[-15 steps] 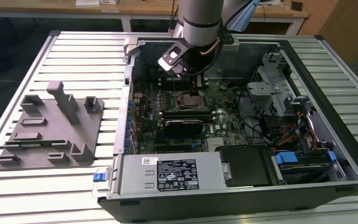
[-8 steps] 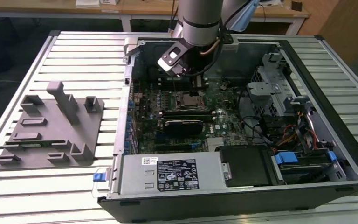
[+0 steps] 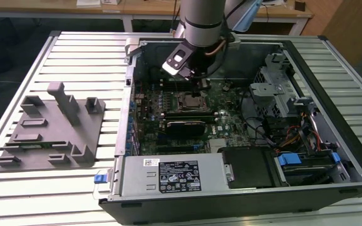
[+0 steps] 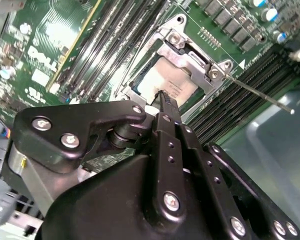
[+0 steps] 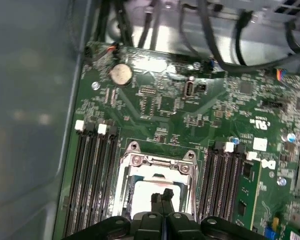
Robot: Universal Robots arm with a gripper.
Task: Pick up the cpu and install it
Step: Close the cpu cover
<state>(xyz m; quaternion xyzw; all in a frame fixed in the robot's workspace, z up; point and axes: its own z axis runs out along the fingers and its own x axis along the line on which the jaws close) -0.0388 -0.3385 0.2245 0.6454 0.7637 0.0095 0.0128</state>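
Find the cpu (image 4: 166,80), a small flat square chip with a silvery metal top and a thin pale rim, lying level inside the silvery metal socket frame (image 4: 190,52), toward the far side of the green motherboard (image 3: 234,113) in the open dark computer case (image 3: 354,157) laid flat on the pale slatted table (image 3: 74,56). See the black two-fingered gripper (image 4: 162,96) reaching down over it from the grey arm (image 3: 201,19), fingers drawn tight together with nothing between them, the joined tip poised over the chip's metal top. Cannot tell from either wrist view between resting on that top and hovering just above it. Judge the work as the seating stage: chip already set in its bed, not carried. To do this stage well, press, if at all, only lightly and straight down, on the middle of the metal top rather than on the pale rim, so as not to tip the opposite edge up off the contacts. Check all four sides for lying parallel to the frame opening with an even margin; on finding any skew, lift and reset rather than slide. Hold the wrist clear of the thin straight metal lever rod (image 4: 262,93) slanting out beside the frame, and clear of the long black memory slots (image 5: 90,185) flanking the frame on both sides. Leave alone the grey moulded fixture (image 3: 49,132), well apart on the table at the exterior view's left of the case.
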